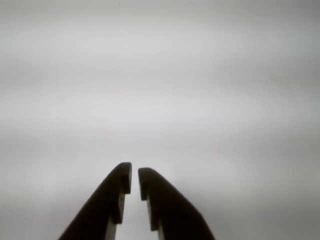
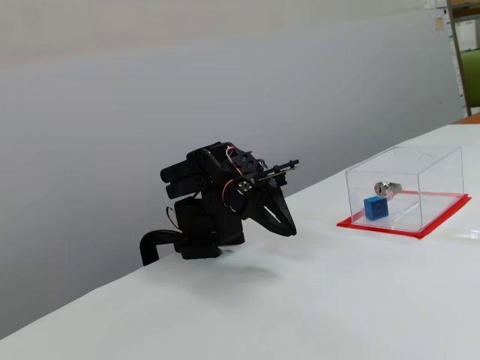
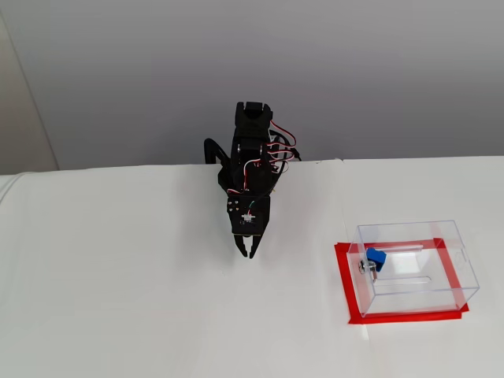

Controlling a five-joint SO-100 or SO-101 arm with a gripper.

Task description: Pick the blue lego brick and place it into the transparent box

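The blue lego brick (image 2: 375, 208) (image 3: 376, 257) lies inside the transparent box (image 2: 436, 184) (image 3: 421, 277), close to the silver lock (image 2: 385, 187) (image 3: 365, 266) on the box's wall. The box stands on a red tape outline (image 2: 445, 216) (image 3: 343, 285) at the right in both fixed views. My gripper (image 1: 135, 173) (image 2: 291, 231) (image 3: 246, 253) is folded down near the arm's base, well left of the box. Its dark fingers (image 1: 111, 195) stand almost together with only a thin slit between them. Nothing is held between them, and it points at bare white table.
The arm's base (image 2: 196, 240) sits at the back edge of the white table (image 2: 300, 315) (image 3: 118, 299), in front of a grey wall. Shelving (image 2: 469, 52) shows at the far right.
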